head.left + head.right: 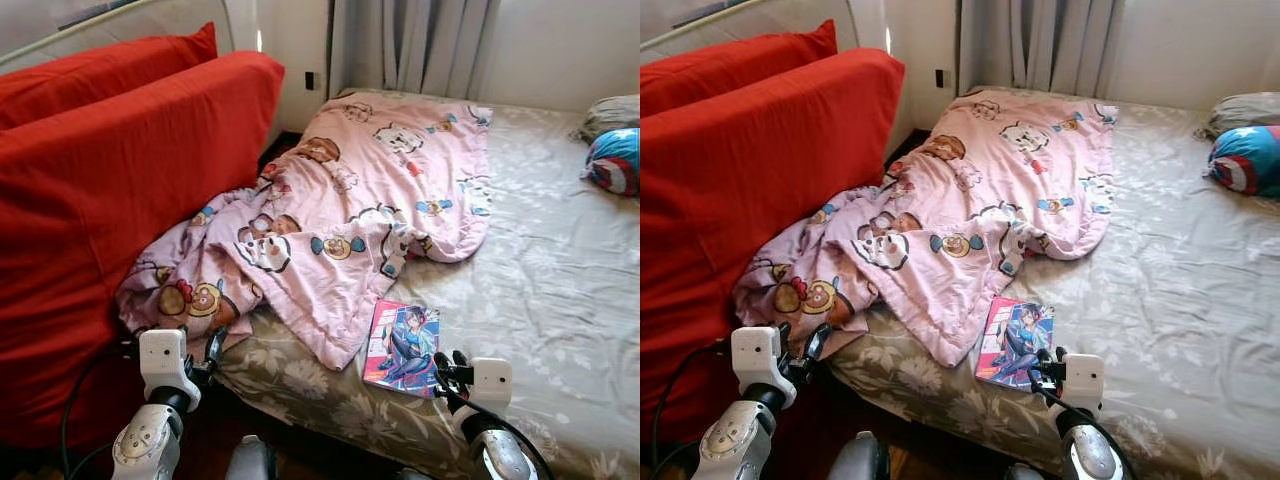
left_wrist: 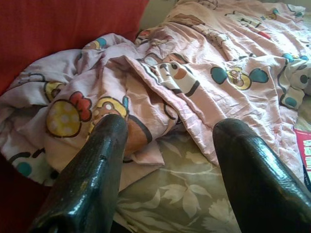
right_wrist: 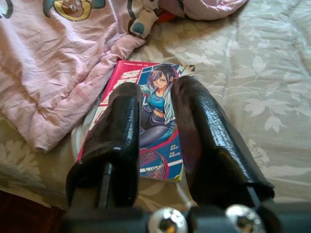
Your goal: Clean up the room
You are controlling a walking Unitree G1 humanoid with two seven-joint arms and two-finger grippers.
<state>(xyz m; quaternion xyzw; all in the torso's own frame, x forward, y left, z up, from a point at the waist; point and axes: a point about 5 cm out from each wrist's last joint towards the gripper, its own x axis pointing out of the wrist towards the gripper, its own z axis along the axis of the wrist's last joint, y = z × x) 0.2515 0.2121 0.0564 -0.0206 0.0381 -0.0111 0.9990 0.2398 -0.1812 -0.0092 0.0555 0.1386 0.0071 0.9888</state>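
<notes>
Right gripper [image 3: 154, 141] held narrowly apart, poised above thin glossy pink-and-blue comic book [image 3: 146, 126] lying flat at near bed edge. Judged light, bendable, slick; near free edge best pinched. Left gripper [image 2: 170, 160] spread wide, empty, before crumpled soft pink cartoon-print blanket [image 1: 340, 210].

The pink blanket [image 1: 350, 200] hides the bedsheet [image 1: 560, 280] beneath it and lies beside the comic book [image 3: 155, 121]. Beside that blanket, the round cushion [image 1: 615, 160] runs off the frame's edge.
</notes>
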